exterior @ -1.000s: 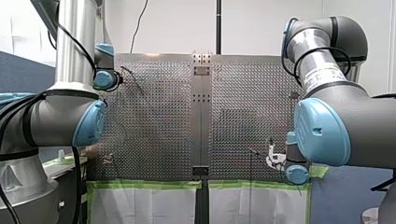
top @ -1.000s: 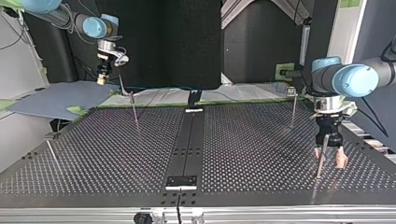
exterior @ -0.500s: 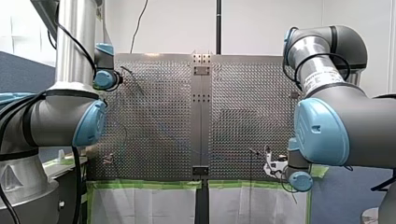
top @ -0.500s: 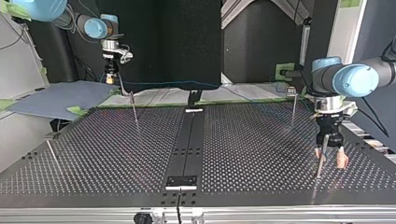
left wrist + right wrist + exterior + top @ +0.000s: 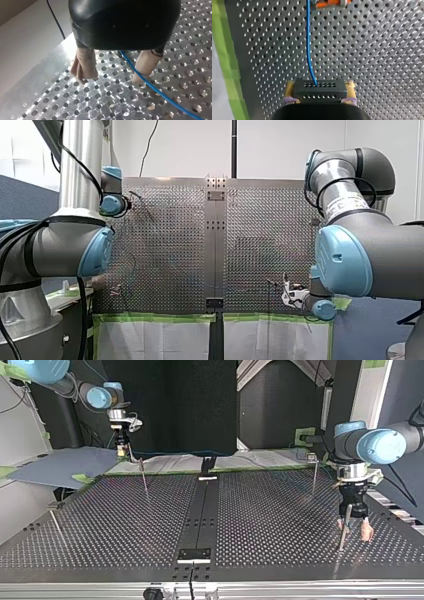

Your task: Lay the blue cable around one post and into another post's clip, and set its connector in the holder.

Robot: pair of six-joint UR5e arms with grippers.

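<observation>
In the right wrist view my right gripper [image 5: 319, 86] is shut with its yellow pads on a black connector block [image 5: 319, 90]. The blue cable [image 5: 308, 45] runs from the block over the perforated plate to an orange clip [image 5: 328, 3]. In the top view this gripper [image 5: 121, 446] hangs above the table's far edge, at the view's left. My left gripper [image 5: 354, 529] stands open at the top view's right, its beige pads on either side of a thin post [image 5: 342, 536]. In the left wrist view the cable [image 5: 155, 90] passes between the spread fingers [image 5: 83, 67].
Thin posts stand on the perforated table [image 5: 280, 525]: one at the far left [image 5: 144, 477], one at the far right [image 5: 314, 475], one near the left edge [image 5: 56, 525]. A black rail [image 5: 200, 515] runs down the middle. Green tape [image 5: 160, 318] lines one edge.
My right gripper has carried the connector a short way toward the top view's right, and has moved lower in the front view. My left gripper has stayed put around its post.
</observation>
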